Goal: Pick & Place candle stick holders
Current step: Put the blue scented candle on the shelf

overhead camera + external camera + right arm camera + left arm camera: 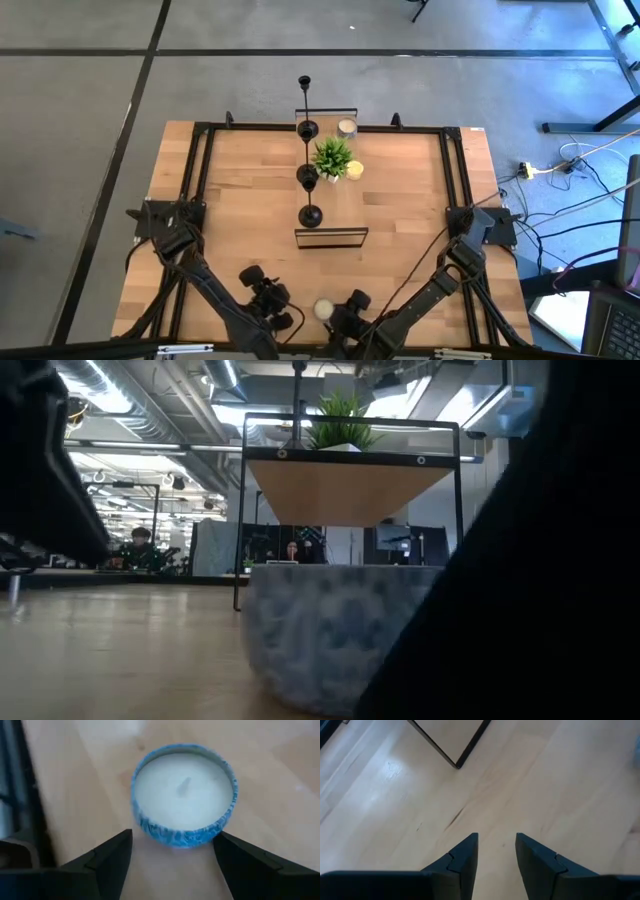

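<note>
Candle stick holders (309,172), three thin black rods with round bases, stand in a row on the raised shelf (330,236) well ahead of both claws, beside the green plant (332,157); a pale candle (347,127) and a yellow candle (354,169) sit near them. Right gripper (172,851), fingers spread and holding nothing, hovers just behind a blue-rimmed tin candle (184,794) on the table (395,795). Left gripper (496,851), fingers parted and empty, points at bare wood. Judged from this, the holders appear already placed, or not yet picked. No brand, label or writing is legible
</note>
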